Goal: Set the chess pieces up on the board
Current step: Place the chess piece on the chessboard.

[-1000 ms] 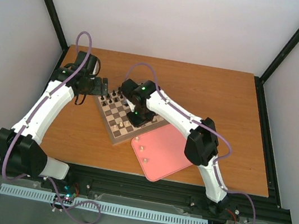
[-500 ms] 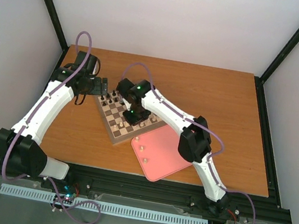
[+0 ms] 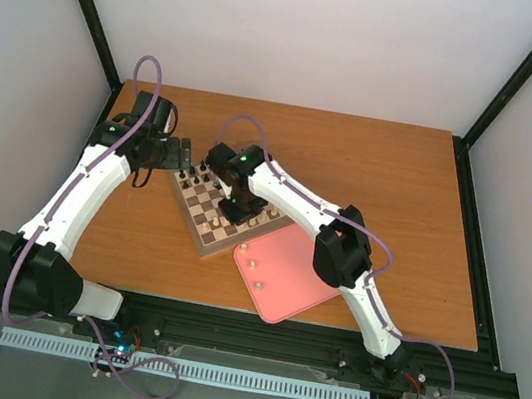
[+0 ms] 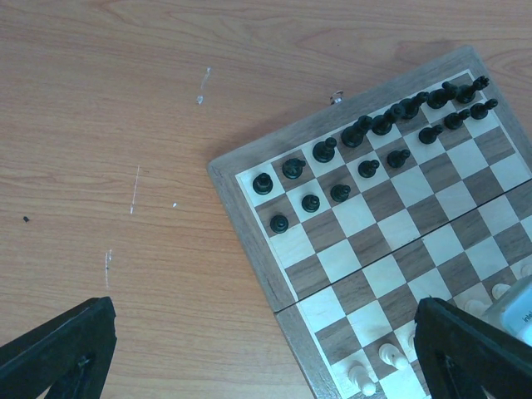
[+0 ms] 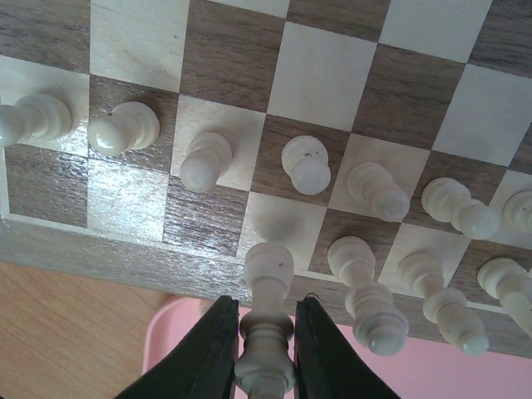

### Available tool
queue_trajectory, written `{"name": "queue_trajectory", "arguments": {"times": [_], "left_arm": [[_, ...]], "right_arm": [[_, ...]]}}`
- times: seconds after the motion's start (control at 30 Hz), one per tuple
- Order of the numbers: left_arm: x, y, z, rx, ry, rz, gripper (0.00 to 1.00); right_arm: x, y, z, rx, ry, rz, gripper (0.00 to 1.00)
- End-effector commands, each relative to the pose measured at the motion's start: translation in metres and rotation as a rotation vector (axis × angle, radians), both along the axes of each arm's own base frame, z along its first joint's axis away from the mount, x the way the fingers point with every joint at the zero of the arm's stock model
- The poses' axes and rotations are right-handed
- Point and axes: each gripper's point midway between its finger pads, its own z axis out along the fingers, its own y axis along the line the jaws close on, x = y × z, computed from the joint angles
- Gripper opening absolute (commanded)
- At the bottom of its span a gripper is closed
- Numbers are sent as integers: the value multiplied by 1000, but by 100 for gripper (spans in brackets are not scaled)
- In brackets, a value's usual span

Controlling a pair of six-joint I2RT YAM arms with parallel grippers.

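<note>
The board [image 3: 202, 233] lies at an angle in the middle of the table. Dark pieces [image 4: 366, 133] fill its far rows and pale chess pieces [image 5: 303, 165] stand in its near rows. My right gripper [image 5: 264, 309] is shut on one pale chess piece [image 5: 267, 274]. It holds the piece just above a bare cream square in the nearest row, at the board's edge. In the top view this gripper [image 3: 237, 205] is over the board's near side. My left gripper [image 3: 184, 156] is open and empty beside the board's far-left corner, and its fingers [image 4: 58, 349] are spread wide.
A pink tray [image 3: 301, 266] lies against the board's near-right edge, and three pale pieces [image 3: 254, 261] stand on its left part. Bare wooden table [image 4: 125, 125] lies left of the board. The board's border [image 4: 249, 237] runs under the left gripper.
My right gripper has moved a little to the left along the board's near rows, still carrying the pale piece. The left arm has not moved.
</note>
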Motion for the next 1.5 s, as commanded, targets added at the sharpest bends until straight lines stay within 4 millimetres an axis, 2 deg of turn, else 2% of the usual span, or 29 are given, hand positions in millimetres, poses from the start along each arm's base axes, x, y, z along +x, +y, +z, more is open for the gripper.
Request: {"name": "queue_trajectory", "arguments": {"times": [0.0, 0.7, 1.13, 1.27, 1.47], "left_arm": [[1, 4, 10, 3, -37, 10, 100], [1, 3, 9, 1, -36, 7, 100], [2, 2, 8, -2, -31, 4, 100], [2, 2, 7, -2, -27, 2, 100], [3, 2, 7, -1, -27, 4, 100]], "right_arm": [[6, 5, -3, -2, -23, 1, 20], [14, 6, -13, -16, -44, 2, 21], [11, 4, -18, -24, -19, 7, 22], [12, 7, -11, -3, -32, 13, 30], [15, 20, 21, 97, -74, 28, 40]]}}
